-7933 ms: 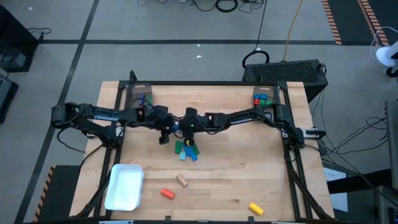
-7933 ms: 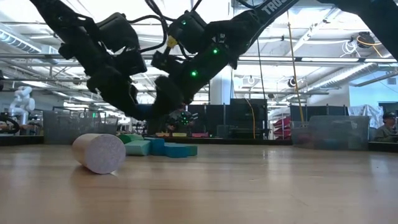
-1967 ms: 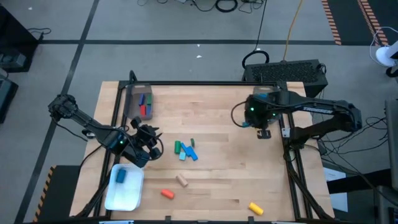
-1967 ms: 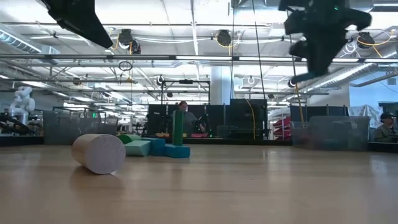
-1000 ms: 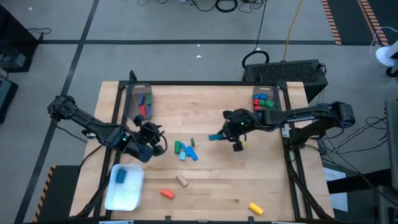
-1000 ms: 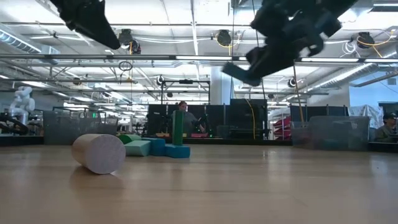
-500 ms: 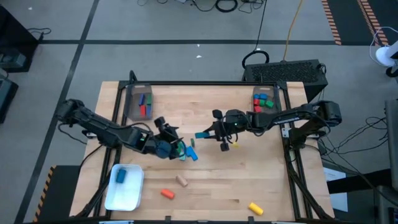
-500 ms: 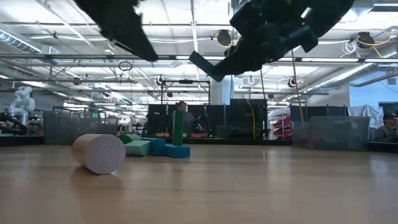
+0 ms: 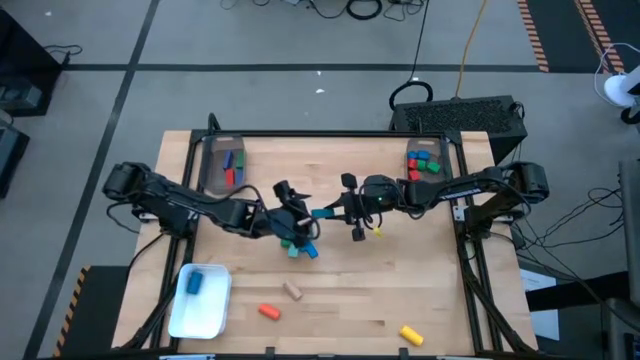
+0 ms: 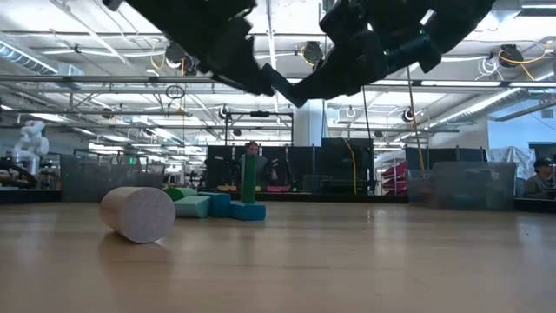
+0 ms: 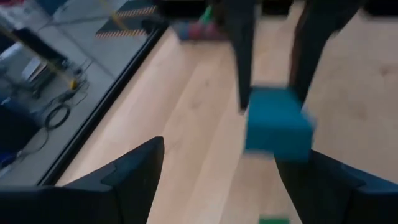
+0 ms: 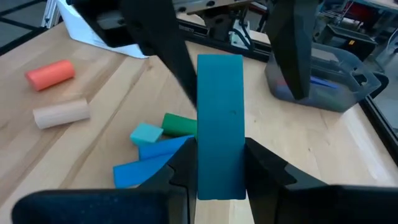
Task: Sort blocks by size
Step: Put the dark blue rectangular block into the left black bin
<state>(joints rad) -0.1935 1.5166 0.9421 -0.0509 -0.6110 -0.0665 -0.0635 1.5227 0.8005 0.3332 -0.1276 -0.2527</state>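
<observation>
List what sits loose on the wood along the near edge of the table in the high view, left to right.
White tray holding a blue block → orange cylinder → tan cylinder → yellow block.

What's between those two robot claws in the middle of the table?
A teal bar, held by the right gripper, reaching toward the open left gripper; the high view shows it.

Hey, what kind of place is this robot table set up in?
Probably a robotics lab or workshop: an open hall with exposed ceiling pipes, a white humanoid robot at the far side, and loose cables on the grey floor around the wooden table.
</observation>
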